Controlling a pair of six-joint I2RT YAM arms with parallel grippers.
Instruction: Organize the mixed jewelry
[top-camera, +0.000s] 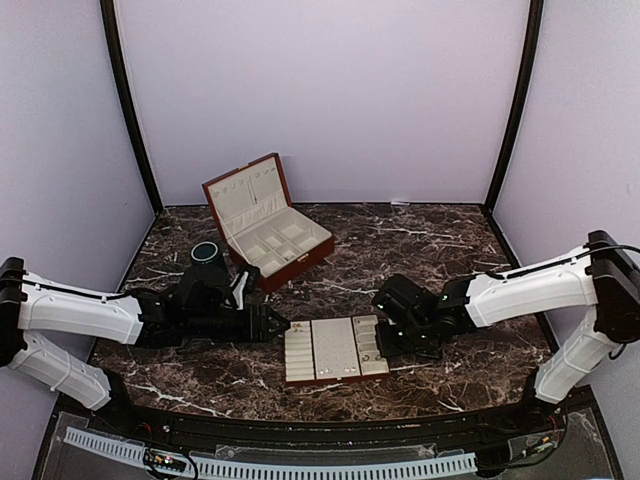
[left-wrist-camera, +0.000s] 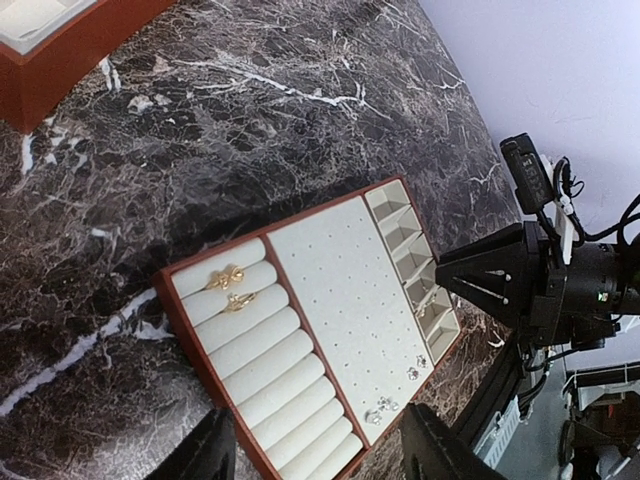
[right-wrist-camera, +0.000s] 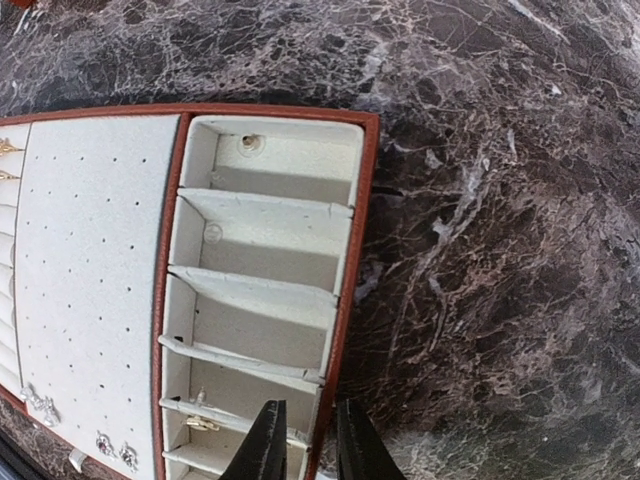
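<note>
Now | right fingers (right-wrist-camera: 265, 445) narrowly parted, empty, at tray's (right-wrist-camera: 352, 250) right edge | gold piece (right-wrist-camera: 200, 422) just left | left fingers (left-wrist-camera: 440, 450) spread

table (top-camera: 430, 240): carrying everything
tray (top-camera: 334, 350): lying near-centre on table
box (top-camera: 305, 260): sitting behind and left of tray
cup (top-camera: 206, 255): standing just left of box
rings (left-wrist-camera: 228, 285): sitting in tray's left rolls, far end
studs (left-wrist-camera: 395, 392): lying on tray's middle panel, near end
small piece (right-wrist-camera: 200, 410): lying in a right-side compartment, near end
left gripper (top-camera: 274, 325): hovering just left of tray
right gripper (right-wrist-camera: 310, 445): hanging over tray's right rim
</note>
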